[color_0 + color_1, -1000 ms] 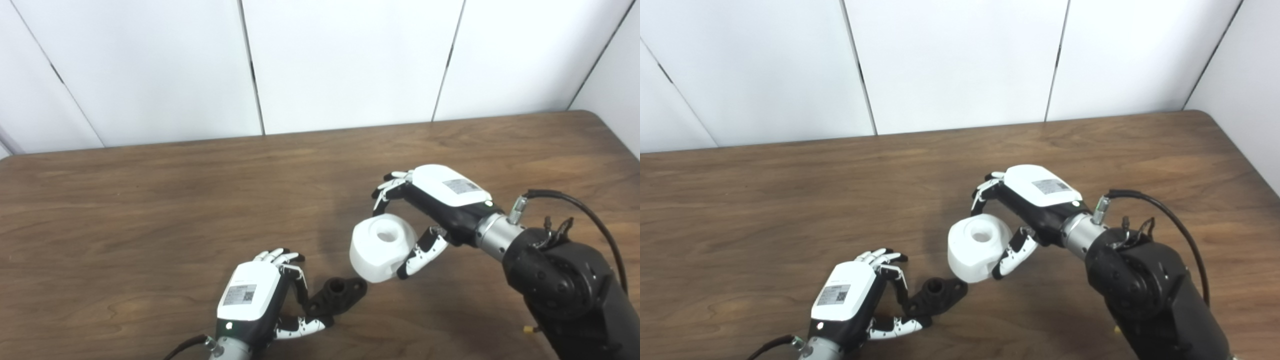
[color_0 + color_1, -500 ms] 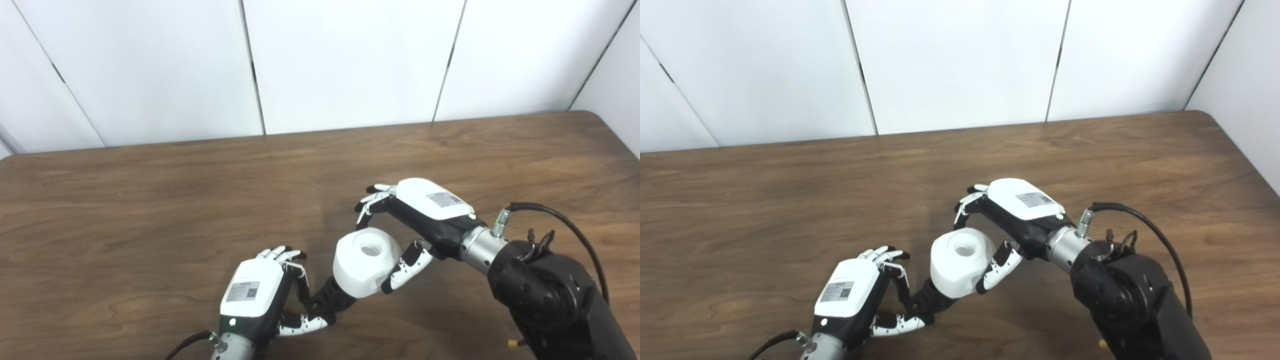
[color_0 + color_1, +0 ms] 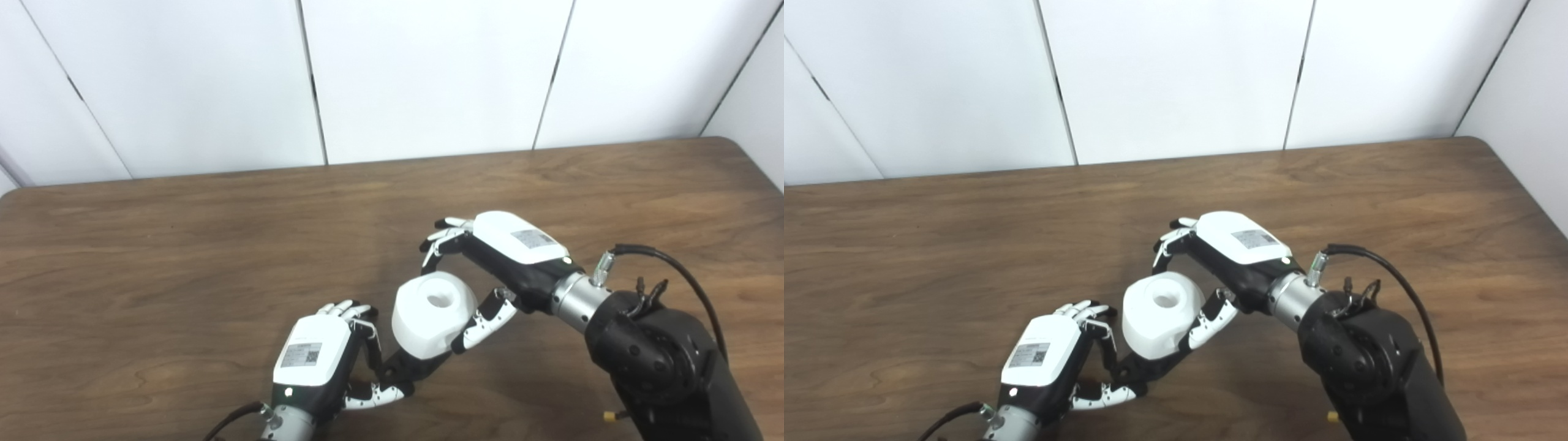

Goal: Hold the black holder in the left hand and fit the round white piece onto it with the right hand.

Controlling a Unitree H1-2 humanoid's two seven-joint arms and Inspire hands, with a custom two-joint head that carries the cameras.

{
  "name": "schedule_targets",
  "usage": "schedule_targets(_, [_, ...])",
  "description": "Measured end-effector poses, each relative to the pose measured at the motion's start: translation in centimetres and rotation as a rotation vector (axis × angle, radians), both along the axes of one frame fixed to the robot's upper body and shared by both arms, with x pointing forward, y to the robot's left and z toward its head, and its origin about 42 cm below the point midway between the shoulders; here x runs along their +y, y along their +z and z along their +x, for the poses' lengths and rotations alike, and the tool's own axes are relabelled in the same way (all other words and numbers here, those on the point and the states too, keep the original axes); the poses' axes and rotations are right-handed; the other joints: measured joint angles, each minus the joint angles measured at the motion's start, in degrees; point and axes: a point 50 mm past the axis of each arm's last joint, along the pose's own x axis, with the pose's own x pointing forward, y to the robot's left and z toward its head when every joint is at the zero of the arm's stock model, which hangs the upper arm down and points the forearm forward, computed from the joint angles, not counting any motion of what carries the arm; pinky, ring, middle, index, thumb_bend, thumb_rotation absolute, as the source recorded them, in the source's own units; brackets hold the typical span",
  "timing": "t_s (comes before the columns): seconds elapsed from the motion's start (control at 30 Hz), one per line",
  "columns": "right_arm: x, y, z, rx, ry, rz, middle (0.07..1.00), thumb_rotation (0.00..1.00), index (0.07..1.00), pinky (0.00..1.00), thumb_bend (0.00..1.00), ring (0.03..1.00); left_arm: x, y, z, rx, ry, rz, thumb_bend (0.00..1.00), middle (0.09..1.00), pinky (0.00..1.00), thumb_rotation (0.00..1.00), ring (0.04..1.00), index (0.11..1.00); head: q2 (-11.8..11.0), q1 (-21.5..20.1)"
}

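Right hand (image 3: 490, 263) grips round white piece (image 3: 433, 312) by its sides, directly over black holder (image 3: 409, 366), which left hand (image 3: 318, 361) pinches just above tabletop (image 3: 184, 257). Piece looks rigid, light, smooth plastic; side grip suits, leaving bore clear.

Wooden table (image 3: 937, 257), brown, backed by white wall panels (image 3: 1176, 79). Left hand (image 3: 1047, 361) gripped the black holder (image 3: 1145, 370) low at the near edge. Right hand (image 3: 1225, 257) clasped the round white piece (image 3: 1159, 315), hole facing up, directly over the holder and hiding most of it; contact between them could not be judged.
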Motion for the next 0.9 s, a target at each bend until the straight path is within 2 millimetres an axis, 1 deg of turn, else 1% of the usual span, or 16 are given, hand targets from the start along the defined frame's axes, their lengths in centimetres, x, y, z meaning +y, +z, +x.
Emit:
schedule_targets(0.3, [0.8, -0.2, -0.2, 0.009, 0.025, -0.001, 0.810, 0.14, 0.483, 0.89, 0.52, 0.936, -0.1, 0.0, 0.0, 0.003, 0.001, 0.002, 0.51, 0.825, 0.89, 0.05, 0.894, 0.493, 0.3, 0.3])
schedule_targets(0.53, [1.0, -0.8, -0.2, 0.018, 0.033, -0.026, 0.809, 0.14, 0.482, 0.89, 0.52, 0.934, -0.2, 0.0, 0.1, 0.005, 0.003, 0.001, 0.51, 0.821, 0.88, 0.05, 0.888, 0.493, 0.4, 0.5])
schedule_targets(0.9, [1.2, -1.2, 0.0, 0.019, 0.033, -0.047, 0.810, 0.14, 0.482, 0.89, 0.52, 0.928, -0.2, 0.1, 0.1, 0.004, 0.006, 0.000, 0.51, 0.823, 0.89, 0.05, 0.892, 0.493, 0.6, 1.1])
